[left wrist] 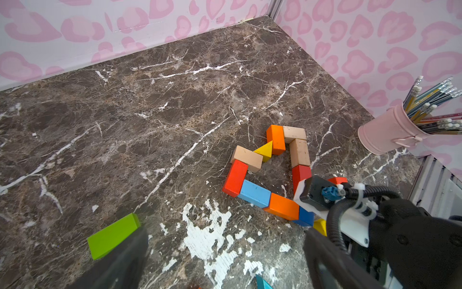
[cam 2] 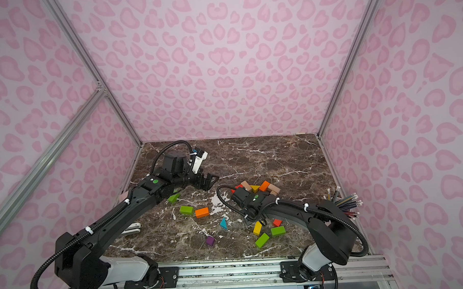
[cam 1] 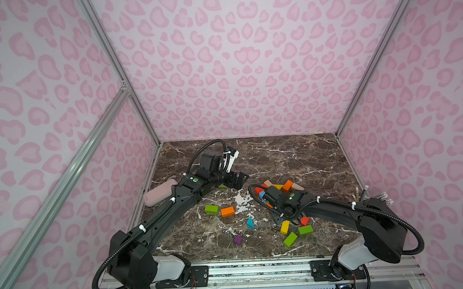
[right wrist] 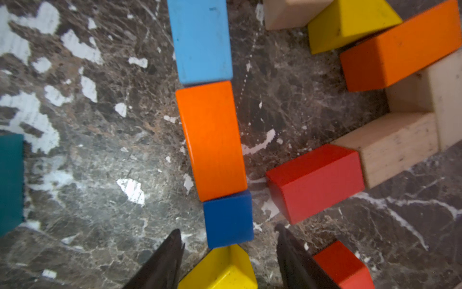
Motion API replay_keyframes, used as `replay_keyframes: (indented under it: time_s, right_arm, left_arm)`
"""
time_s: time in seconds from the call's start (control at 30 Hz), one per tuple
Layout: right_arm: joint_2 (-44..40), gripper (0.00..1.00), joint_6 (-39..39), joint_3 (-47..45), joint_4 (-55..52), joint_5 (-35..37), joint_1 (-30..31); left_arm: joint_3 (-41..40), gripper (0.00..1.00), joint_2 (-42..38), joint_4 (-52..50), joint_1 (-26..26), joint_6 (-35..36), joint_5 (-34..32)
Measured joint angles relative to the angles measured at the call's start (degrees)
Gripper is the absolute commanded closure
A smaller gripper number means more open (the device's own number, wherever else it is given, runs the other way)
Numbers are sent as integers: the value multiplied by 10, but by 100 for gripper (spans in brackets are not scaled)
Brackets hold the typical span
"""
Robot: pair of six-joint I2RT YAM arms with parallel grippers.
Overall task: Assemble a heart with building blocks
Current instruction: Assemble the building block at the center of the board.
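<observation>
The building blocks form a heart outline [left wrist: 272, 175] of red, blue, orange, yellow and plain wood pieces on the marble table [cam 1: 292, 159]. In the right wrist view a light blue brick [right wrist: 200, 40], an orange brick [right wrist: 212, 140] and a dark blue cube [right wrist: 228, 217] stand in a row, ending at a yellow wedge [right wrist: 220, 270]. My right gripper [right wrist: 228, 227] is open astride that wedge, with a gap on each side. My left gripper [cam 1: 241, 180] hovers open and empty left of the heart, near a green brick [left wrist: 112, 235].
Loose blocks lie in front: green [cam 1: 211, 209], orange [cam 1: 227, 211], a teal wedge [cam 1: 250, 223], a purple cube [cam 1: 238, 239], then yellow [cam 1: 285, 227], red [cam 1: 304, 221] and two green ones [cam 1: 305, 230]. A pink pouch [cam 1: 160, 192] lies left. A pink pencil cup [left wrist: 385, 130] stands right.
</observation>
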Motion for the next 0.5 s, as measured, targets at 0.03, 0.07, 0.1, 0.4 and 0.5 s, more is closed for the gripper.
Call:
replay_keyframes:
  time_s: [0.03,0.07,0.1,0.4,0.5]
  right_arm:
    - [2,35,2,1,-2,3,1]
    - [5,35,4,3,-6,8,1]
    - [7,35,6,4,-5,13,2]
    - [23,35,10,15,-22,48,7]
    - [26,35,11,15,-24,57,7]
  left_arm:
    - [0,1,0,0,0,0,0]
    - [0,1,0,0,0,0,0]
    - [0,1,0,0,0,0,0]
    - [-2,1,0,0,0,0,2]
    - [-2,1,0,0,0,0,2]
